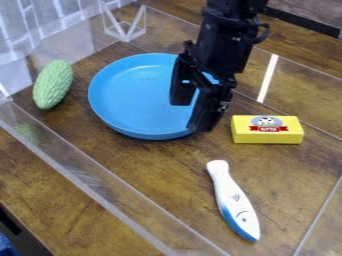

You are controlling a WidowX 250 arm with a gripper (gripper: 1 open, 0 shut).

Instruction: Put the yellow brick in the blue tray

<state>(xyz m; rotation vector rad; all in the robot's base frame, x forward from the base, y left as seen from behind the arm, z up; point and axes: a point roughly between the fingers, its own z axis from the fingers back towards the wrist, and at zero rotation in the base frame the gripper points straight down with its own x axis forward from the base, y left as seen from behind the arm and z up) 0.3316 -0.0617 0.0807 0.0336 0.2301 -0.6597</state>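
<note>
The yellow brick (267,128), flat with a red-and-white label on top, lies on the wooden table at the right. The blue tray (123,97), a big round shallow dish, sits left of centre with nothing in it. My black gripper (194,106) hangs over the tray's right rim, pointing down, its two fingers (181,88) spread apart and holding nothing. It is a short way left of the brick and not touching it.
A green bumpy vegetable (52,83) lies left of the tray. A white-and-blue handheld tool (233,199) lies in front of the brick. Clear acrylic walls run along the left, front and back of the table.
</note>
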